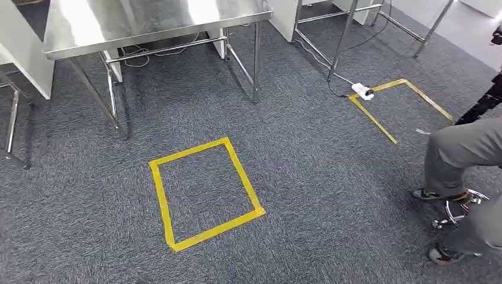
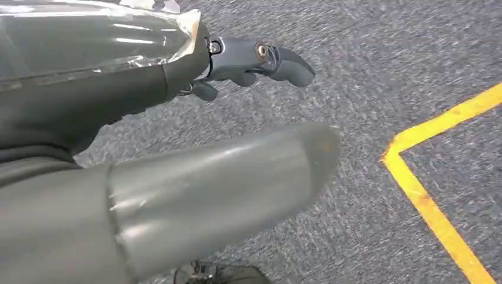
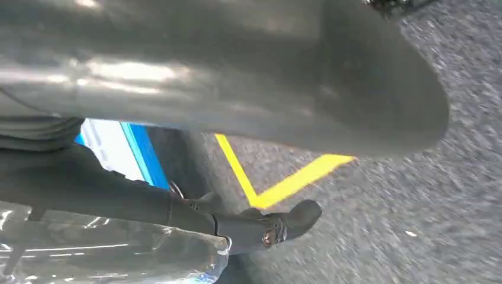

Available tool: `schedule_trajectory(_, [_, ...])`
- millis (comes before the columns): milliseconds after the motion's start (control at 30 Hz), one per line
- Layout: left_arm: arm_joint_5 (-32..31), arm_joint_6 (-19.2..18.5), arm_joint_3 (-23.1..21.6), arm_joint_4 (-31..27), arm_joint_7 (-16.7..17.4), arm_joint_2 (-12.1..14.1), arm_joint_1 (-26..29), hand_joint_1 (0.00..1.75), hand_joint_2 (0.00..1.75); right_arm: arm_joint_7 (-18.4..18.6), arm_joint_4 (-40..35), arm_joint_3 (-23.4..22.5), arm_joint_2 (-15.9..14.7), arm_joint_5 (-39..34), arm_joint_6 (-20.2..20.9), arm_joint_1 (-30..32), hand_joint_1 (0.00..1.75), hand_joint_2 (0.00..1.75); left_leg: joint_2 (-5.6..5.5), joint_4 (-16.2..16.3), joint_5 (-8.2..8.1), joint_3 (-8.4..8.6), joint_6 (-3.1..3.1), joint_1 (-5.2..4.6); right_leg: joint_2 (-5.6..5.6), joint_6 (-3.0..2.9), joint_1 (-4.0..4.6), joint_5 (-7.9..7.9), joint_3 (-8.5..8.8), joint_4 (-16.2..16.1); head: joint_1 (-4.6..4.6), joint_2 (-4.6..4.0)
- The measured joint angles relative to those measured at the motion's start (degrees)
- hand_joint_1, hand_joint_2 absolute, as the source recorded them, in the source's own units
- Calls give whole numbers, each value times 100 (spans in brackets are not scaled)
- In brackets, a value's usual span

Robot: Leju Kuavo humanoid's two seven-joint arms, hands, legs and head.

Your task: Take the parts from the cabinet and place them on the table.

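A steel table (image 1: 148, 23) stands at the far side of the grey carpet in the head view. In the left wrist view my left hand (image 2: 118, 94) hangs over the carpet, its thick thumb (image 2: 225, 183) apart from the dark fingers (image 2: 260, 59), with nothing between them. In the right wrist view my right hand (image 3: 195, 65) also hangs above the floor, with bare carpet between the thumb and the dark fingers (image 3: 266, 228). It holds nothing.
A yellow tape square (image 1: 204, 192) marks the carpet in front of the table. A second tape outline (image 1: 402, 100) and a white power strip (image 1: 362, 90) with its cable lie at the right. A seated person's leg (image 1: 462, 148) is at the right edge. A blue-and-white object (image 3: 121, 151) stands near my right hand.
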Motion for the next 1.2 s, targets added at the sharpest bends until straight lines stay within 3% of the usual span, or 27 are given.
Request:
schedule_trajectory(33, [-2, 2, 2, 0, 0, 2, 9, 0, 0, -7, 2, 0, 9, 0, 2, -8, 0, 0, 67, -28, 17, -3, 31, -27, -320, -34, 55, -172, -133, 275, 31, 0])
schedule_trajectory(67, [-2, 2, 4, 2, 0, 7, 22, 0, 0, -9, 2, 0, 15, -2, 11, -34, 0, 0, 176, -27, 22, -14, 43, -51, -432, -86, 48, -395, -362, 728, 85, 0])
schedule_trajectory(133, [15, 2, 9, 2, -4, 11, 59, 0, 0, -7, 2, 2, 22, 7, 15, -47, 0, 0, 394, -24, 25, -34, 61, -88, -507, -125, 54, -705, -753, 1597, 85, 0])
schedule_trajectory(167, [20, -4, 13, 2, -4, 11, 62, 0, 0, 0, 2, 2, 22, 13, 15, -37, 0, 0, 458, -23, 26, -39, 63, -97, -519, -105, 50, -719, -793, 1731, 87, 0])
schedule_trajectory(233, [26, -26, 24, 2, -7, 11, 54, 0, 0, 20, 2, 0, 17, 39, 17, -1, 0, 0, 608, -23, 26, -37, 62, -102, -567, -26, 49, -508, -440, 1210, 94, 0])
schedule_trajectory(267, [26, -37, 31, 2, -13, 11, 52, 0, 0, 22, 2, 2, 11, 59, 20, -2, 0, 0, 682, -23, 24, -27, 58, -102, -668, 8, 50, -311, -55, 553, 92, 0])
schedule_trajectory(300, [28, -48, 35, 2, -20, 11, 53, 0, 0, 24, 2, 4, 4, 66, 22, -8, 0, 0, 721, -23, 22, -19, 55, -104, -801, 8, 52, -215, 182, 162, 94, 0])
schedule_trajectory(333, [41, -48, 41, 2, -24, 13, 53, 0, 0, 24, 2, 9, 0, 85, 26, -30, 0, 0, 790, -32, 19, 2, 32, -118, -1045, -73, 82, -189, 326, -112, 75, 0])
schedule_trajectory(367, [59, -44, 46, 2, -33, 24, 60, 0, 0, 24, 2, 13, 2, 96, 28, -38, 0, 0, 837, -22, -5, 2, -12, -150, -1040, -80, 144, -131, 376, -192, 83, 0])
schedule_trajectory(467, [135, -24, 96, 0, -70, 42, 65, 0, 0, 17, 0, 39, -13, 127, 55, -14, 0, 0, 986, -41, -22, 55, -96, -136, -838, -167, 139, -112, 266, -187, 55, 0])
schedule_trajectory(500, [149, -24, 116, 0, -83, 55, 71, 0, 0, 18, 2, 44, -15, 144, 76, -19, 0, 0, 895, 14, -69, 31, -148, -84, -776, -236, -15, -67, 348, -226, 46, 0])
schedule_trajectory(533, [153, -28, 138, 0, -94, 85, 81, 0, 0, 15, 0, 50, -9, 155, 101, -22, 0, 0, 615, 190, -238, -28, -178, -76, -728, -255, 7, -54, 343, -227, 9, 0])
schedule_trajectory(567, [159, -35, 146, 0, -96, 90, 101, 0, 0, 15, 0, 57, -15, 168, 116, -29, 0, 0, 424, 543, -491, -168, -186, -65, -690, -306, 11, -31, 328, -224, -4, 0])
schedule_trajectory(633, [166, -90, 151, 7, -92, 116, 160, 0, 0, 9, 2, 70, -13, 188, 135, -39, 0, 0, 272, 1465, -952, -593, -222, -56, -552, -326, 15, -16, 293, -220, -7, 0])
schedule_trajectory(667, [166, -96, 155, 13, -92, 118, 187, 0, 0, 9, 2, 81, -13, 195, 157, -36, 0, 0, 258, 1756, -1018, -738, -240, -48, -476, -339, 17, -4, 283, -217, -7, 0])
schedule_trajectory(700, [179, -96, 162, 17, -92, 129, 203, 0, 0, 9, 2, 94, -13, 194, 162, -30, 0, 0, 257, 1757, -934, -753, -250, -32, -395, -335, 15, -1, 282, -210, -4, 0])
schedule_trajectory(767, [201, -96, 197, 17, -94, 146, 216, 0, 0, 9, 2, 98, -13, 199, 177, -23, 0, 0, 228, 1049, -429, -426, -263, 20, -231, -324, -4, 2, 281, -179, -7, 0])
schedule_trajectory(800, [210, -96, 210, 17, -98, 155, 217, 0, 0, 9, 2, 103, -13, 201, 179, -30, 0, 0, 122, 523, -163, -176, -272, 61, -153, -319, -8, 0, 279, -152, -11, 0])
schedule_trajectory(833, [225, -94, 238, 20, -101, 162, 226, 0, 0, 9, 2, 112, -13, 212, 179, -36, 0, 0, -180, 179, -66, -33, -271, 109, -89, -284, -5, -5, 246, -125, -22, 0])
schedule_trajectory(867, [236, -92, 262, 28, -103, 164, 233, 0, 0, 9, 2, 120, -13, 216, 179, -62, 0, 0, -287, 76, -121, -21, -276, 103, -35, -225, 65, -24, 188, -52, -22, 0])
schedule_trajectory(967, [280, -72, 295, 28, -107, 164, 231, 0, 0, 9, 2, 149, -17, 245, 177, -35, 0, 0, -87, 120, -83, -50, -143, -13, 154, -47, 12, 73, 86, -135, -4, 0])
schedule_trajectory(1000, [280, -63, 297, 28, -107, 155, 226, 0, 0, 9, 2, 146, -24, 245, 177, -32, 0, 0, 7, 17, -7, -38, -41, 35, 138, -2, 55, 72, 43, -95, -2, 0])
schedule_trajectory(1033, [280, -39, 299, 28, -107, 153, 226, 0, 0, 9, 2, 149, -31, 243, 177, -32, 0, 0, 73, -16, 21, -24, 5, 8, -187, -39, 47, -18, -43, 60, 11, 0])
schedule_trajectory(1067, [280, -26, 306, 28, -105, 155, 237, 0, 0, 13, 2, 151, -26, 240, 177, -44, 0, 0, 141, -21, 32, -32, 50, 0, -376, -85, 50, -177, -181, 333, 37, 0])
schedule_trajectory(1133, [280, -22, 328, 31, -98, 155, 266, 0, 0, 13, 2, 155, -15, 232, 177, -72, 0, 0, 342, -20, 32, -47, 55, -40, -523, -132, 41, -595, -649, 1312, 52, 0])
schedule_trajectory(1167, [280, -22, 330, 31, -96, 153, 276, 0, 0, 13, 2, 157, -15, 227, 177, -72, 0, 0, 427, -18, 31, -55, 56, -54, -534, -116, 40, -700, -800, 1661, 53, 0])
schedule_trajectory(1200, [280, -22, 332, 31, -94, 153, 279, 0, 0, 13, 2, 157, -20, 212, 177, -60, 0, 0, 501, -18, 31, -56, 56, -64, -535, -81, 43, -702, -817, 1750, 55, 0])
